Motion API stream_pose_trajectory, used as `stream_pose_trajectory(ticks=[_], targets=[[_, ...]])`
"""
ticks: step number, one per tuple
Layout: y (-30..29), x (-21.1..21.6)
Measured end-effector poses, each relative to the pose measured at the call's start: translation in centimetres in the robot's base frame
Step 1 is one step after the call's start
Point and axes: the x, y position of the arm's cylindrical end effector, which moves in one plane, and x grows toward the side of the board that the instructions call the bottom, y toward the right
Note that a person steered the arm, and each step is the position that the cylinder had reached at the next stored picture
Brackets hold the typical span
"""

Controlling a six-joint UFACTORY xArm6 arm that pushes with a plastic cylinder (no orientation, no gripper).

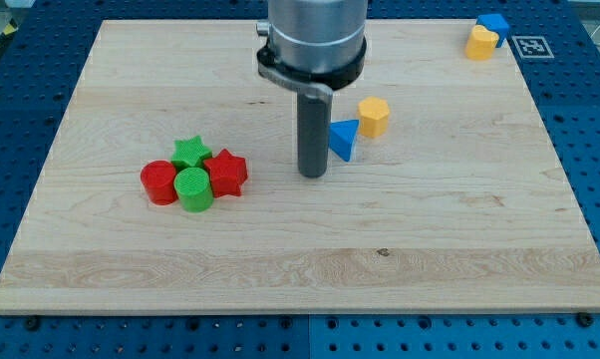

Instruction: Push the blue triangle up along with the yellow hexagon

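The blue triangle (pixel 344 138) lies on the wooden board just right of the view's middle. The yellow hexagon (pixel 374 117) sits close by, up and to its right, with a small gap between them. My tip (pixel 313 174) rests on the board just left of and slightly below the blue triangle, close to its left edge. I cannot tell whether it touches the block.
A cluster sits at the view's left: a green star (pixel 190 152), a red star (pixel 225 174), a red cylinder (pixel 159 182) and a green cylinder (pixel 193 188). A yellow block (pixel 481 43) and a blue block (pixel 495 25) sit at the top right corner.
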Motion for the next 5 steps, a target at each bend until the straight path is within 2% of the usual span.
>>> stream_pose_trajectory(ticks=[2,4,5], targets=[[6.4,-1.9],[6.6,-5.5],[10.4,-6.7]])
